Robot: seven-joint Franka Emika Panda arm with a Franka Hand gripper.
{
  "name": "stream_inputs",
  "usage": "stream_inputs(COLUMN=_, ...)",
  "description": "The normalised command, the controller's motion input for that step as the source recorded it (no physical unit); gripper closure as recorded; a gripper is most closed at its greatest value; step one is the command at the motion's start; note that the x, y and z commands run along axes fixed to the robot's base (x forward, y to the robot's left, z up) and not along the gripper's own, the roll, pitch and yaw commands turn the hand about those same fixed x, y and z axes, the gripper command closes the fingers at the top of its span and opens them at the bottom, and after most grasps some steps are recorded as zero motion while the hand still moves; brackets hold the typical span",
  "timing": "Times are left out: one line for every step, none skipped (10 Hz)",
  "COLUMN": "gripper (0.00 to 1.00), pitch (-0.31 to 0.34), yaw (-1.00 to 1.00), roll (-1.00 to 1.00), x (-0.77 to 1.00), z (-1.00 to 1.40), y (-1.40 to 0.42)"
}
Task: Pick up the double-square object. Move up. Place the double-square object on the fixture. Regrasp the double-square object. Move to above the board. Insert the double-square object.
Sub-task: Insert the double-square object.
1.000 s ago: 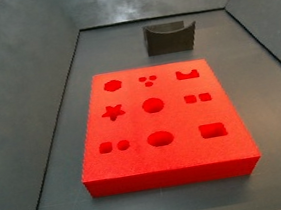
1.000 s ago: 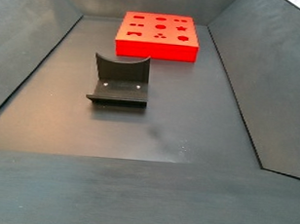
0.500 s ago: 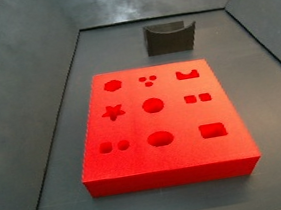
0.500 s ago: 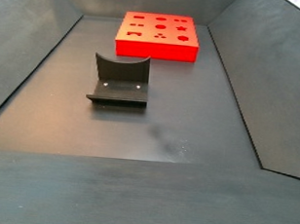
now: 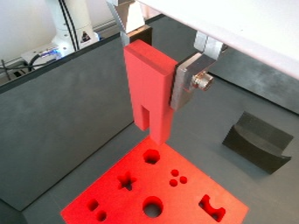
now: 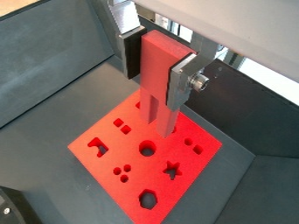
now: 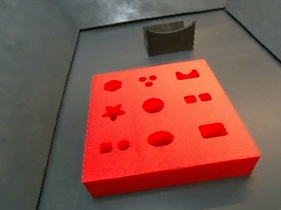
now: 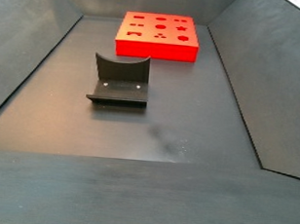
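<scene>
Double-square object [image 5: 149, 87] clamped in end effector [image 5: 158, 79] above board [image 5: 117, 199]

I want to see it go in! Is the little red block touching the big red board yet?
Apart. Both wrist views show the double-square object, clamped in the gripper, hanging above the board.

One gripper [image 5: 158, 66] above the board, holding one double-square object [image 5: 149, 92]. One board [image 7: 159, 121]; one fixture [image 8: 118, 80]. Cut-outs counted on the board in a side view: thirteen.
</scene>
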Motion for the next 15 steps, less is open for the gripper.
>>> stream_inputs(gripper=1.0, pitch=-0.019, yaw=0.0, roll=0.0, x=0.67, z=-0.35, y=-0.12)
stream_inputs(gripper=1.0, pitch=-0.019, yaw=0.0, roll=0.0, x=0.9, z=-0.43, y=-0.16)
stream_inputs(gripper=1.0, pitch=-0.054, yaw=0.0, roll=0.0, x=1.0, z=-0.49, y=-0.17)
stream_inputs(gripper=1.0, pitch=-0.051, yaw=0.0, roll=0.0, x=1.0, z=-0.52, y=-0.13)
stream_inputs(gripper=1.0, pitch=-0.031, yaw=0.0, roll=0.0, x=1.0, z=-0.54, y=-0.11)
stream_inputs(gripper=1.0, pitch=-0.011, yaw=0.0, roll=0.0, x=1.0, z=-0.52, y=-0.06)
stream_inputs(gripper=1.0, pitch=-0.003, yaw=0.0, roll=0.0, x=1.0, z=-0.46, y=-0.02)
stream_inputs(gripper=1.0, pitch=-0.001, yaw=0.0, roll=0.0, x=1.0, z=-0.45, y=0.0)
stream_inputs(gripper=1.0, pitch=0.0, yaw=0.0, roll=0.0, x=1.0, z=-0.47, y=0.0)
stream_inputs(gripper=1.0, pitch=0.0, yaw=0.0, roll=0.0, x=1.0, z=-0.45, y=-0.01)
stream_inputs(gripper=1.0, pitch=0.0, yaw=0.0, roll=-0.03, x=1.0, z=-0.43, y=-0.02)
stream_inputs(gripper=1.0, pitch=0.0, yaw=0.0, roll=-0.06, x=1.0, z=-0.43, y=-0.02)
stream_inputs(gripper=1.0, pitch=-0.007, yaw=0.0, roll=-0.05, x=1.0, z=-0.44, y=-0.03)
stream_inputs(gripper=1.0, pitch=-0.026, yaw=0.0, roll=0.0, x=1.0, z=-0.47, y=-0.09)
stream_inputs(gripper=1.0, pitch=-0.041, yaw=0.0, roll=0.0, x=1.0, z=-0.49, y=-0.11)
